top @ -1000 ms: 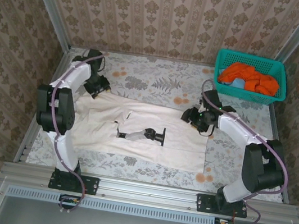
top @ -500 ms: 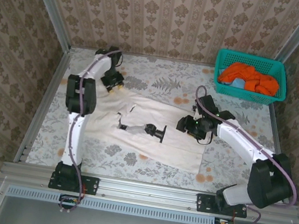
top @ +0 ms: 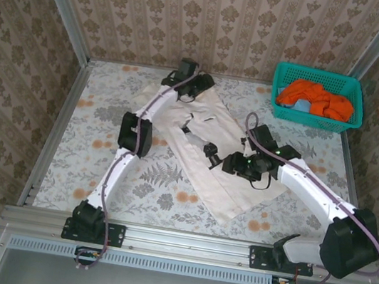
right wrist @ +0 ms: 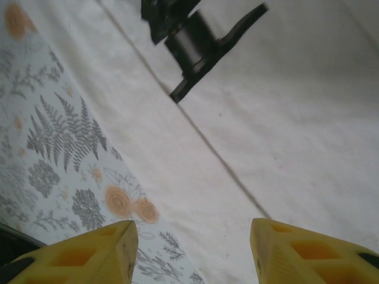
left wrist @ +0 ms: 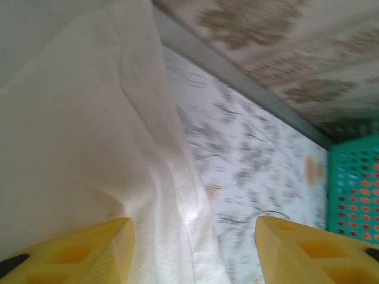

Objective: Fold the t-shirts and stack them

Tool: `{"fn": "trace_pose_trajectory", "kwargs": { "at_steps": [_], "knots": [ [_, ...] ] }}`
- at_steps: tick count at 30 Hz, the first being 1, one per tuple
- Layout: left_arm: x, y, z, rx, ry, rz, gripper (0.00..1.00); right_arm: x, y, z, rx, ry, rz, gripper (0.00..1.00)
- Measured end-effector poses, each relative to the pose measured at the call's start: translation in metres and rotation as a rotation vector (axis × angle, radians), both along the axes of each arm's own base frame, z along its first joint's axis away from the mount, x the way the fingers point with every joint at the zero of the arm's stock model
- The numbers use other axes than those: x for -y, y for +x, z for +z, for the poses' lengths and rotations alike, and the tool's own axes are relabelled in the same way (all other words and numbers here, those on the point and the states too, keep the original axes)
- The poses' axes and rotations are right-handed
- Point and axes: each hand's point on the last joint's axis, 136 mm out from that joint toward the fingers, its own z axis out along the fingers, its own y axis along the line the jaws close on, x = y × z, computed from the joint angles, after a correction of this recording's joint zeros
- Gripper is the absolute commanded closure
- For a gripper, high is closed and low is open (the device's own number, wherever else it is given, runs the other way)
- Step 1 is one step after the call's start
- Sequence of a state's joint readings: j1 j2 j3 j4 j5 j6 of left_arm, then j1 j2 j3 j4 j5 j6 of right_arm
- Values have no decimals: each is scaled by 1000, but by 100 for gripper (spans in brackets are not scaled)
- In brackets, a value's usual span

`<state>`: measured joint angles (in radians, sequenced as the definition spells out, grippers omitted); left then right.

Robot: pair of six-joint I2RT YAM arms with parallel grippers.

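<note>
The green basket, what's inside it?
Bunched-up orange shirts fill the basket, with a bit of something pale blue at the front. Whatever lies beneath them is covered.

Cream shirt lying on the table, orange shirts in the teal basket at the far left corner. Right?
Not quite. The basket stands at the far right corner, not the left, as the top view shows. The rest holds: the cream shirt lies on the table, and the orange shirts are in the basket.
</note>
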<state>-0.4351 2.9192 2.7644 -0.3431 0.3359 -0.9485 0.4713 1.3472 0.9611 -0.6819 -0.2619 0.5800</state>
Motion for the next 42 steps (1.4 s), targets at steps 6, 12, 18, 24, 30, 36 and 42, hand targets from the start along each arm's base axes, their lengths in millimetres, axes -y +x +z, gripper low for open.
{"fn": "trace_pose_trajectory", "kwargs": {
  "at_steps": [6, 12, 18, 24, 30, 36, 42],
  "knots": [
    [53, -24, 10, 34, -70, -99, 26, -22, -16, -38, -106, -54, 109, 46],
    [45, -42, 23, 0, -22, -166, 13, -46, -27, -75, -183, -82, 181, 47],
    [-7, -42, 112, 82, 46, -144, 9, -68, -28, -95, -210, -66, 138, 47],
    [-117, -67, 212, 152, 170, 46, 11, -114, -15, -95, -215, -4, 59, 49],
    [-241, -129, 184, -14, 285, 266, 14, -195, 15, -89, -207, 80, 26, 49],
    [-309, -177, 67, -342, 373, 335, 19, -281, 40, -85, -191, 148, 83, 49],
    [-304, -175, 22, -439, 360, 218, 22, -318, 42, -81, -201, 158, 124, 45]
  ]
}}
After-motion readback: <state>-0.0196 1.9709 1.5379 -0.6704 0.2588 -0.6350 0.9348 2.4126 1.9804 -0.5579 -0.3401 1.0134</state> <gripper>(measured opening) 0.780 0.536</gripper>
